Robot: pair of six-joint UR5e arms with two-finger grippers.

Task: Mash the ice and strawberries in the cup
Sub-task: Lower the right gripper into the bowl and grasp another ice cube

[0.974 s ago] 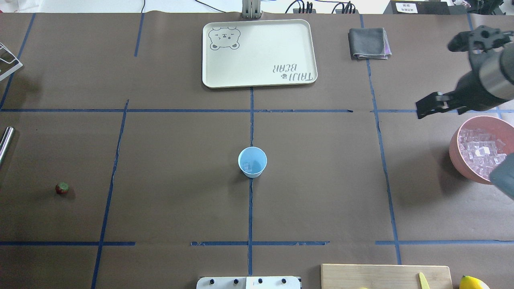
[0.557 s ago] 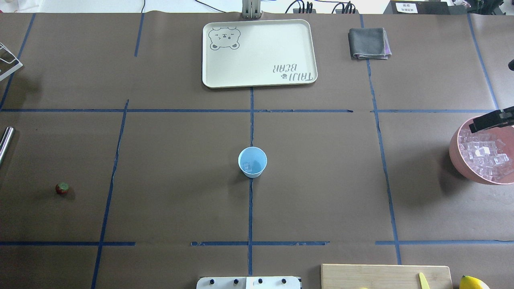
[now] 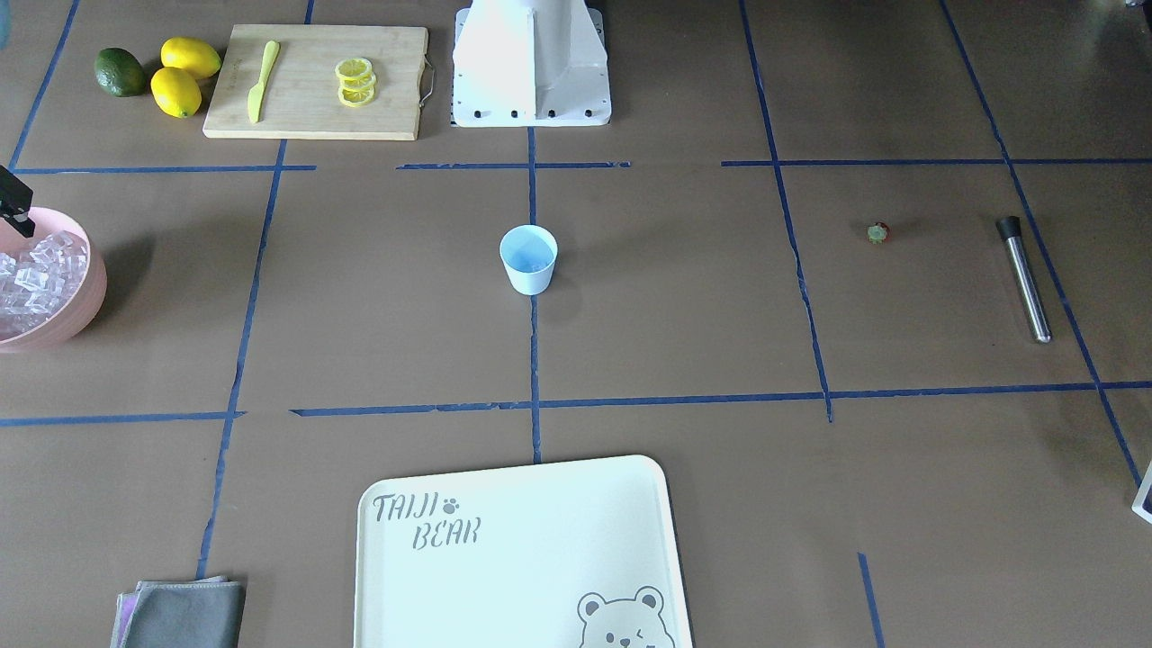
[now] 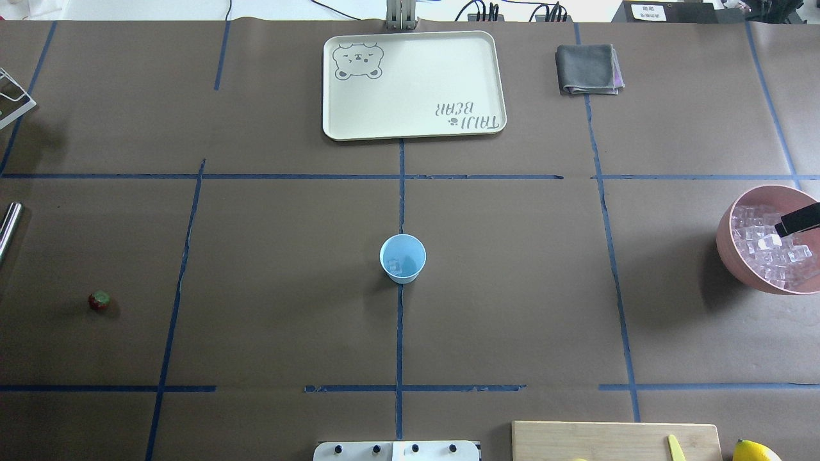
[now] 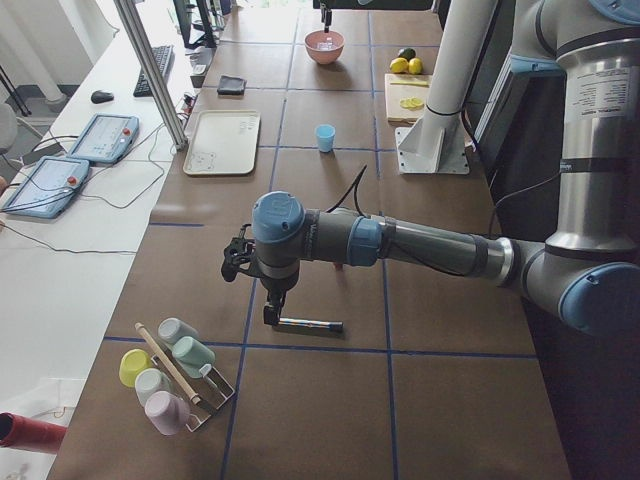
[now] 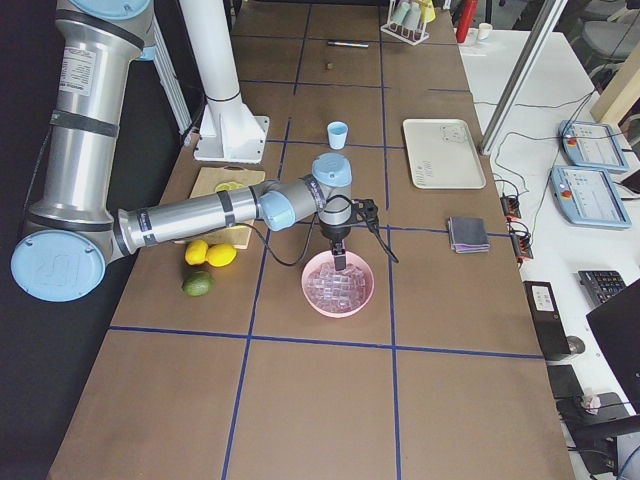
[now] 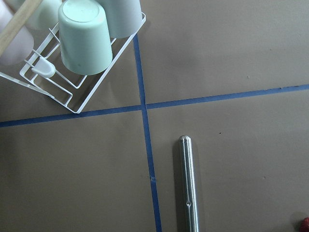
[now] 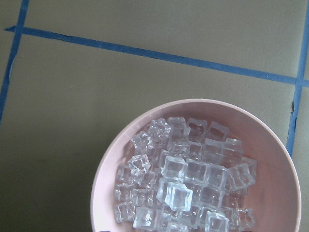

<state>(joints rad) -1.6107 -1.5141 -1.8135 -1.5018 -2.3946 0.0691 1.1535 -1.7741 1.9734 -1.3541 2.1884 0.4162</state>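
1. Over at the table's right edge, a big round pink bowl (image 8: 99,193) sat heaped with small clear glassy ice cubes (image 8: 186,181).
2. The right gripper (image 6: 340,263) pointed straight down at that pile. Only one black finger (image 4: 797,219) poked into the overhead view, so I couldn't tell how wide it was spread or whether it had a cube.
3. A small pale blue plastic cup (image 4: 402,258) stood upright mid-table on a blue tape line, with at least one clear cube in the bottom.
4. A tiny red strawberry with a green top (image 4: 98,299) lay on the brown paper far to the left, well apart from the cup.
5. The left gripper (image 5: 272,314) hung high over a brushed steel rod (image 7: 188,186) lying flat near the strawberry. It only showed from the side, so I honestly couldn't tell its spread either.
6. A white wire rack of upturned pastel cups (image 7: 87,41) sat near the rod.
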